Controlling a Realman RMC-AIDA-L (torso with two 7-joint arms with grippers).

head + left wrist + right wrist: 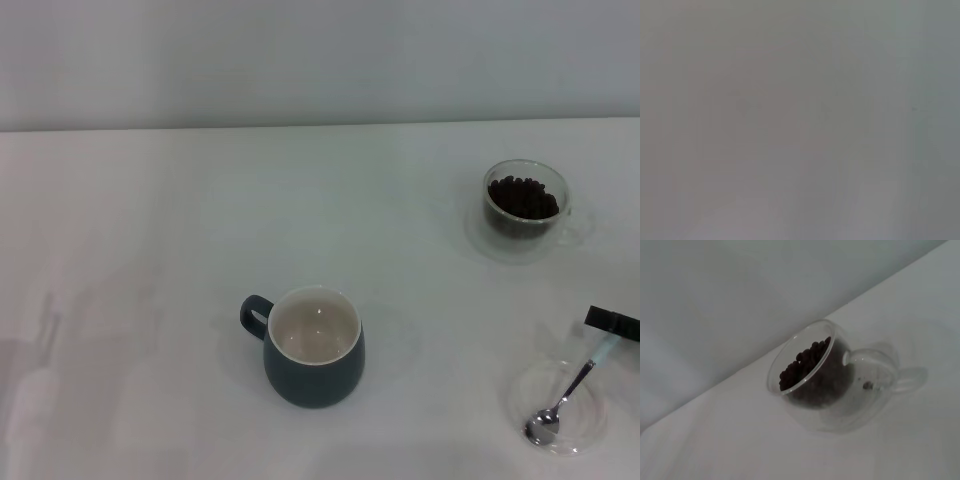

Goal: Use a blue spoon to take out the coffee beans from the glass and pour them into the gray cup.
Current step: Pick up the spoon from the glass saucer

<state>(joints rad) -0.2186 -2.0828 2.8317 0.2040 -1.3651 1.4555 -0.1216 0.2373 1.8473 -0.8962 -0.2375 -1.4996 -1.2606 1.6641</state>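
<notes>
- The blue spoon lies with its bowl in a flat clear dish at the near right of the white bench.
- The right gripper shows only as a dark edge at the spoon's handle; whether its fingers are apart, I cannot tell.
- The gray cup stands near the middle, upright.
- The glass with the coffee beans stands far right, well apart from the cup.

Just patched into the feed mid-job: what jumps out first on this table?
The dark gray cup stands near the middle of the white table, its cream inside empty. Far right sits the glass full of coffee beans. Near right, the blue spoon lies with its bowl in a clear shallow dish, and the right gripper is at its handle end by the frame edge.
</notes>
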